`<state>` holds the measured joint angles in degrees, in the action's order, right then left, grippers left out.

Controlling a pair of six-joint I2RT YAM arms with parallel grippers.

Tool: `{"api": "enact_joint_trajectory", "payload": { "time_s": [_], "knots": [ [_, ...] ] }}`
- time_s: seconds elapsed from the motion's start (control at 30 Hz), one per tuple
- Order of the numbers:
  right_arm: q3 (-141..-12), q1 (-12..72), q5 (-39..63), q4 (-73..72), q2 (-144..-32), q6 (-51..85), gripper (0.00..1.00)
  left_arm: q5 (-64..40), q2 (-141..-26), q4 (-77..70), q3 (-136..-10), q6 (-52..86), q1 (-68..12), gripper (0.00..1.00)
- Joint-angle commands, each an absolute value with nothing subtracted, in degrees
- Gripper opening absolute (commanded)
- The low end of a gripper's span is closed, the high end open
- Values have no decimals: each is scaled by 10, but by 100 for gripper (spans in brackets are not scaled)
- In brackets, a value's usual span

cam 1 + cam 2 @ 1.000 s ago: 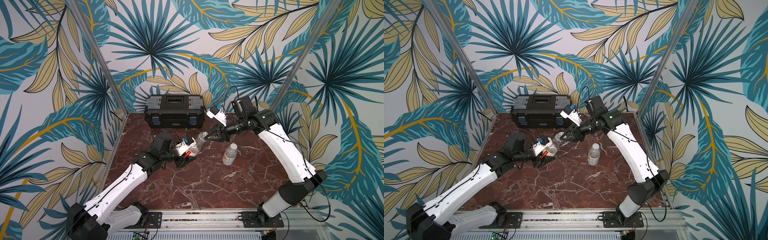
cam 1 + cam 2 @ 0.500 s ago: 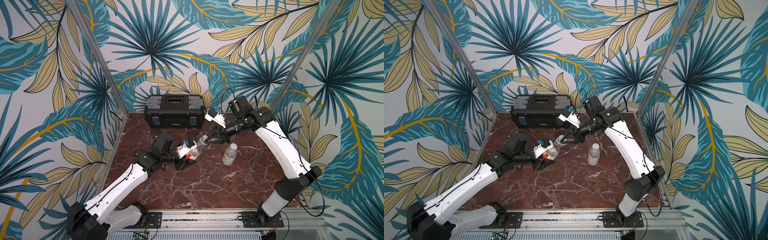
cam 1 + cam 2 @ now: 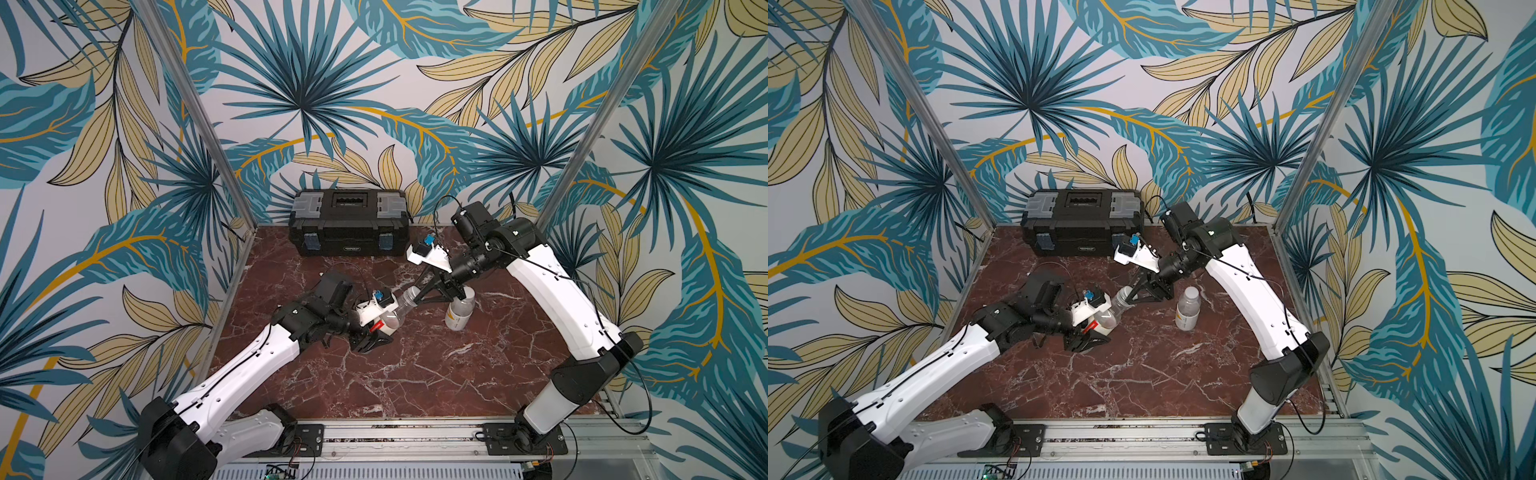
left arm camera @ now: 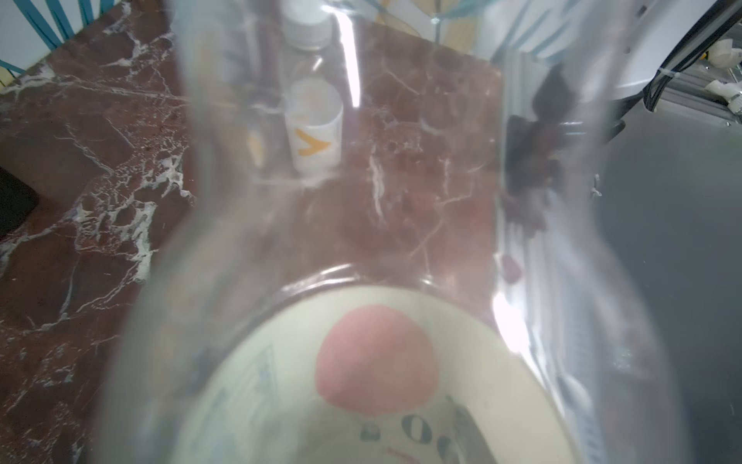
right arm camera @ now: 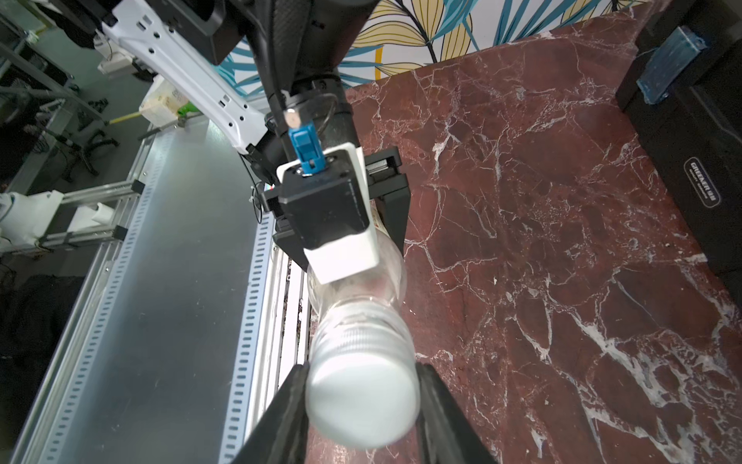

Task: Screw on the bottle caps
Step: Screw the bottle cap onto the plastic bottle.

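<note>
My left gripper (image 3: 380,328) is shut on a clear bottle (image 3: 399,309) with a white label with red marks. It holds the bottle tilted above the table, neck toward the right arm. This bottle (image 4: 373,361) fills the left wrist view and hides the jaws there. My right gripper (image 5: 363,385) is shut on a white bottle cap (image 5: 361,405) that sits on this bottle's neck, one black finger on each side. In both top views the right gripper (image 3: 1130,293) meets the neck. A second bottle (image 3: 459,311) with a white-yellow label stands upright beside the right gripper, with a white cap (image 4: 307,28) on it.
A black toolbox (image 3: 349,226) stands against the back wall. The marble table (image 3: 415,374) is framed by metal posts at the back corners. A metal rail (image 3: 415,432) with both arm bases runs along its front edge.
The right wrist has turned and shifted with the cap in its grip. The held bottle and both grippers sit slightly lower and nearer the front. The upright bottle has not moved.
</note>
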<state>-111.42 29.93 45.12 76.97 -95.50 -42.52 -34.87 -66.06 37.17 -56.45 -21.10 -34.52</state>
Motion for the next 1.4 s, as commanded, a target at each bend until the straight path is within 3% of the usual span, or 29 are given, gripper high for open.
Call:
{"api": "enact_joint_trajectory", "payload": {
  "time_s": [0.0, 0.27, 0.7, 1.1, 1.37],
  "knots": [
    [-1092, 330, 436, 792, -946, -481, 36, -388, -661, 318, -630, -222, -356, 61],
    [-1025, 331, 452, 748, -911, -513, 35, -391, -625, 277, -620, -215, -356, 61],
    [-1062, 332, 500, 832, -962, -531, 36, -322, -588, 214, -610, -221, -356, 61],
    [-1024, 351, 481, 765, -952, -452, 28, -235, -562, 143, -586, -227, -357, 60],
    [-974, 371, 473, 672, -928, -356, 31, -232, -563, 126, -581, -217, -357, 60]
  ]
}}
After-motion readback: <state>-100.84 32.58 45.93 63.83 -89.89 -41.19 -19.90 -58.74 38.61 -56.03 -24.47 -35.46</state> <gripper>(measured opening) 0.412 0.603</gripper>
